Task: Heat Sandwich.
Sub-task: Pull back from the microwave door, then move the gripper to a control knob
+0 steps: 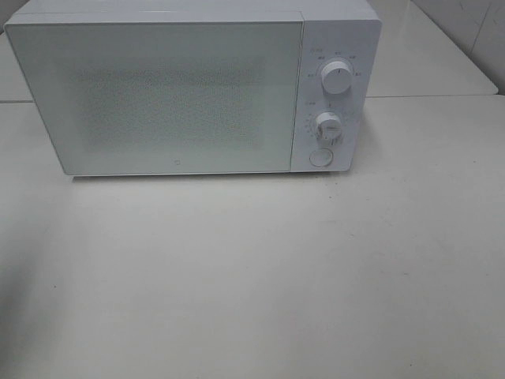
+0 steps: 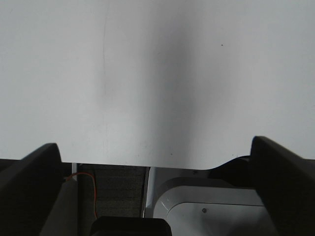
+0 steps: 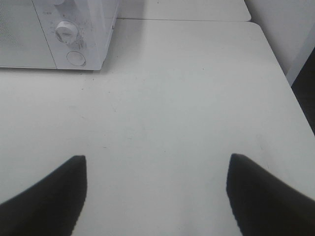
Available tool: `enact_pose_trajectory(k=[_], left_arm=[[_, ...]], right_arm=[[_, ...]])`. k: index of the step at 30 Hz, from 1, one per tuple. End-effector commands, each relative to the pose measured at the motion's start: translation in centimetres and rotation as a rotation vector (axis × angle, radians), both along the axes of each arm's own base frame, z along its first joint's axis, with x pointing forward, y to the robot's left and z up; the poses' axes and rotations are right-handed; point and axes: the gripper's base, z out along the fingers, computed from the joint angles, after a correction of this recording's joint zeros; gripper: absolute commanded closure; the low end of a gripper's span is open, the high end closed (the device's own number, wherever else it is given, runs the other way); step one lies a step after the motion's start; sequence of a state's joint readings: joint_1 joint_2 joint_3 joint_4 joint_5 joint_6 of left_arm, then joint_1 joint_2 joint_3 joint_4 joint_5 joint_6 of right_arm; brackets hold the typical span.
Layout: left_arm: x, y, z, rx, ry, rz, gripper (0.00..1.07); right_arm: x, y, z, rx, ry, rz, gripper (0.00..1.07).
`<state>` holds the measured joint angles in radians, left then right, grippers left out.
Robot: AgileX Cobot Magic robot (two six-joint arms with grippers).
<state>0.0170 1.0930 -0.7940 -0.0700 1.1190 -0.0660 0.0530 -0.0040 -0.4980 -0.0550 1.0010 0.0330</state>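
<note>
The microwave [image 1: 189, 91] carries small markings around its two dials [image 1: 337, 79] and a tiny door logo, none legible.

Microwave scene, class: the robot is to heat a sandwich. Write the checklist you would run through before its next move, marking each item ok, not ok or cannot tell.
1. Door of the microwave open for loading: not ok, it is shut.
2. Whereabouts of the sandwich: cannot tell, no view shows it.
3. State of the left gripper: ok, empty, fingers apart.
4. State of the right gripper: ok, empty, fingers apart.
5. Access to the round button under the two knobs: ok, nothing blocks it.
6. Settings of the knobs: cannot tell, the marks are too small.
</note>
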Motion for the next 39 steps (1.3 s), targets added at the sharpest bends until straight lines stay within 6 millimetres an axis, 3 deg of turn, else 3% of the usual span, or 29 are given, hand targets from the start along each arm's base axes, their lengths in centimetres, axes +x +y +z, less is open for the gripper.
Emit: enact_pose_trajectory(k=[1, 9, 17, 27, 36, 39], left_arm=[[-2.2, 0.1, 0.0, 0.007, -0.023, -0.005, 0.09], [-5.7, 0.0, -0.2, 0.013, -0.163, -0.014, 0.09], [-11.1, -0.1, 1.1, 0.036, -0.48, -0.035, 0.09], [-16.1, -0.3, 0.9, 0.058, -0.732, -0.107, 0.09], [-18.9, -0.3, 0.9, 0.059, -0.905, -0.092, 0.09], [-18.7, -0.3, 0.9, 0.057, -0.892, -0.093, 0.09]], right_arm=[[-0.4, 0.0, 0.0, 0.005, -0.033, -0.01, 0.32], [-0.4, 0.0, 0.0, 0.005, -0.033, -0.01, 0.32], [-0.4, 0.0, 0.0, 0.005, -0.033, -0.01, 0.32], [-0.4, 0.0, 0.0, 0.005, -0.033, -0.01, 0.32], [-0.4, 0.0, 0.0, 0.005, -0.033, -0.01, 0.32], [-0.4, 0.0, 0.0, 0.006, -0.033, -0.01, 0.32]])
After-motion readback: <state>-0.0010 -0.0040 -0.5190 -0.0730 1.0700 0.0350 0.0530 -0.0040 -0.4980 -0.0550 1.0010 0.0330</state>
